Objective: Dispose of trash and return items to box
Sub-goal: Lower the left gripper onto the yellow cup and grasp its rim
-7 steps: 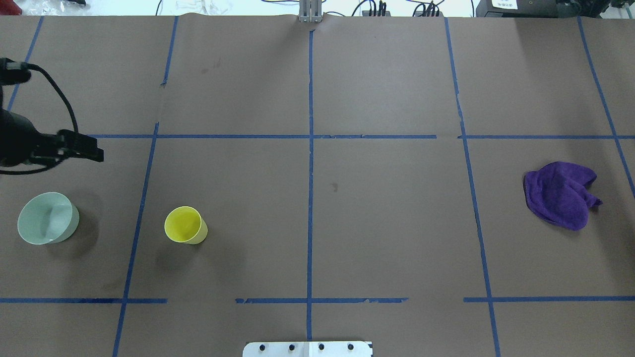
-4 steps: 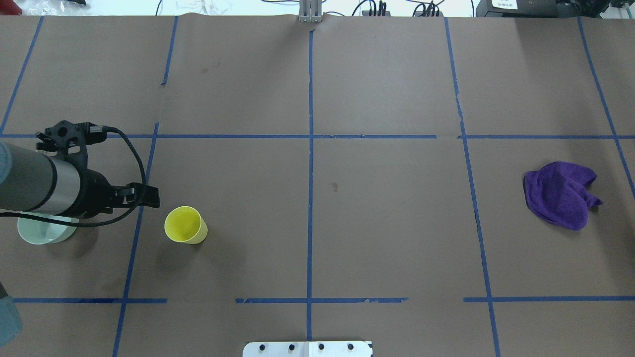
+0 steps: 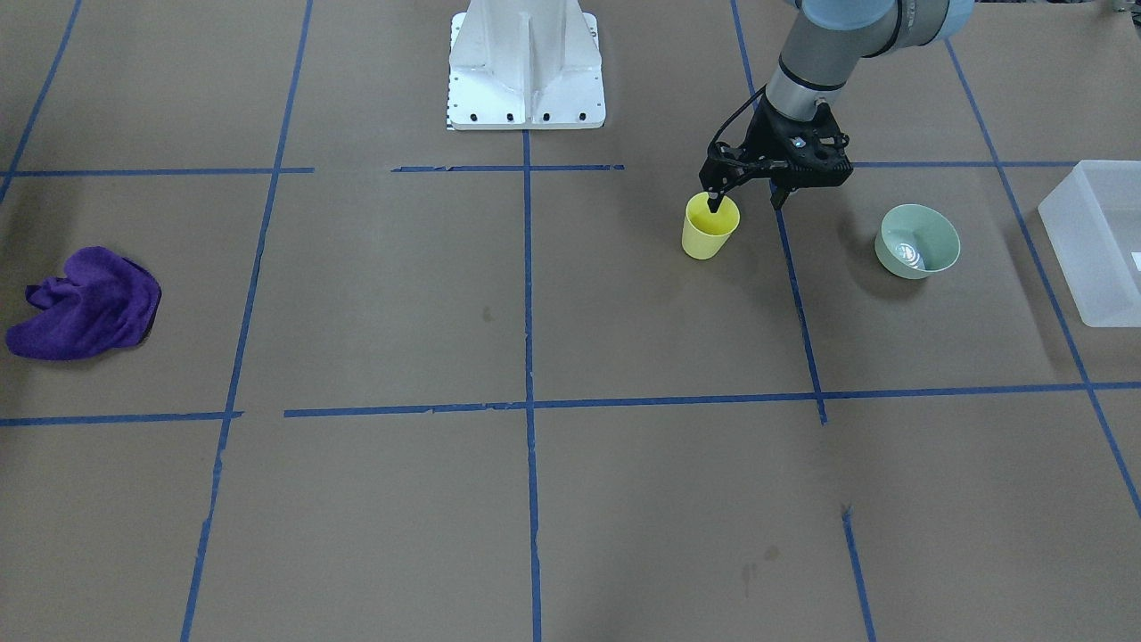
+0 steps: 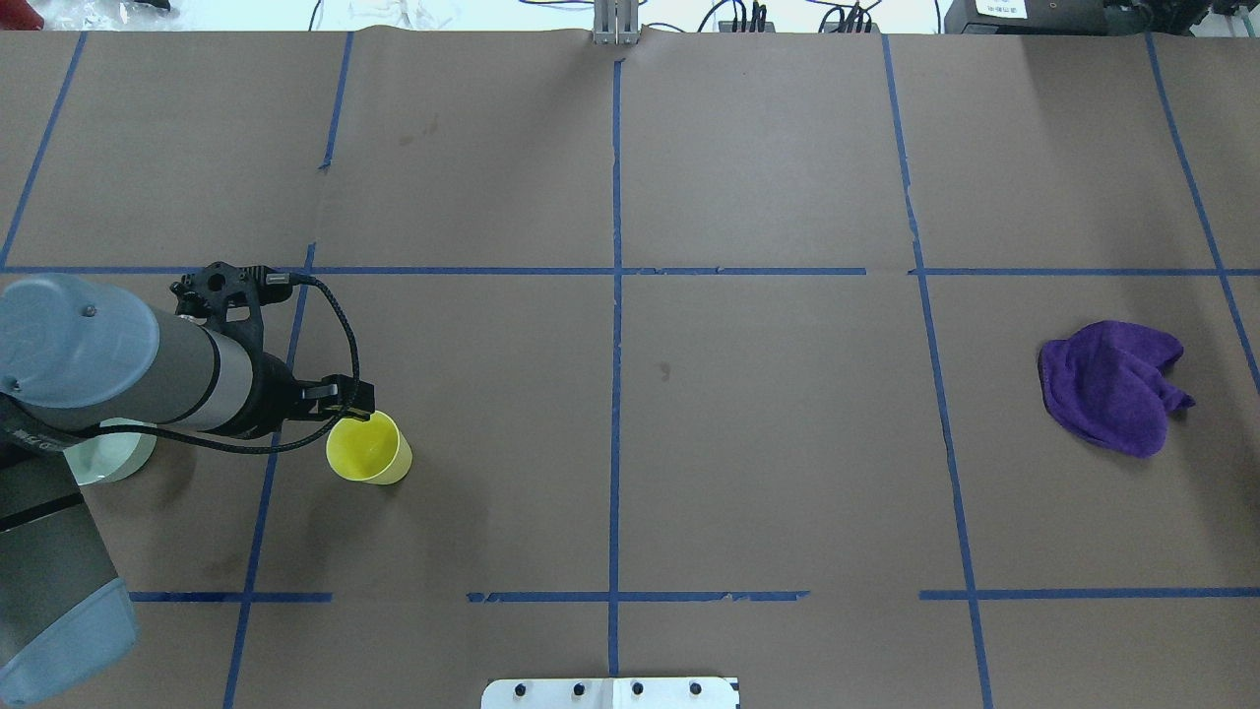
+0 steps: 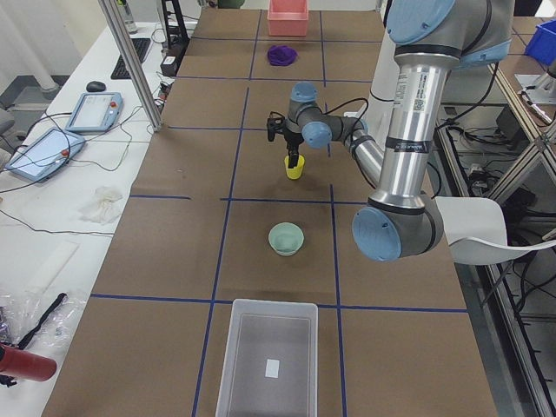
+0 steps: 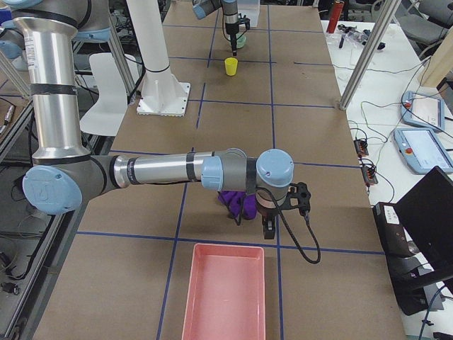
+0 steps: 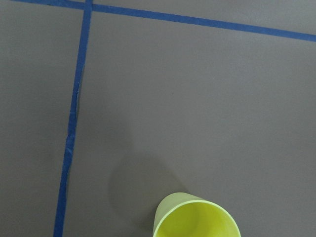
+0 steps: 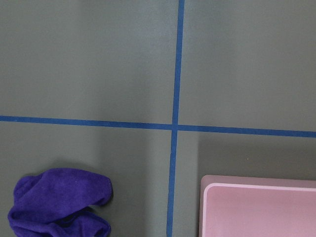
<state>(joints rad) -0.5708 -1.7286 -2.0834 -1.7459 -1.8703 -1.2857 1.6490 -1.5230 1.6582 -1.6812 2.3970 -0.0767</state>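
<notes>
Left pincer [image 3: 745, 203]: spread wide and holding nothing, pointing down over the cup's rim.
Cup [image 3: 710, 230]: yellow and upright on the surface [image 4: 768, 443], mouth up. In the front-facing view one finger [image 3: 713, 201] is at the mouth, by the rim nearest the robot. The other hangs outside the cup, on the bowl's side. Whether the inner finger touches the wall cannot be told.
Cup from the left wrist: only the open top shows, at the bottom edge of the view, well to the right of a blue tape line.
Bowl [image 3: 918, 239]: pale green and upright, between the cup and the box and apart from both. The left arm partly covers it in the overhead view.
Box [image 3: 1092, 234]: frosted white, at the surface's end on the robot's left, well apart from the pincer.
Right pincer [image 6: 269, 228]: hangs high near a purple cloth [image 6: 237, 202] and a pink tray [image 6: 223, 297]. It is wide open.
Cloth and tray: both lie at the opposite end of the surface from the cup.
</notes>
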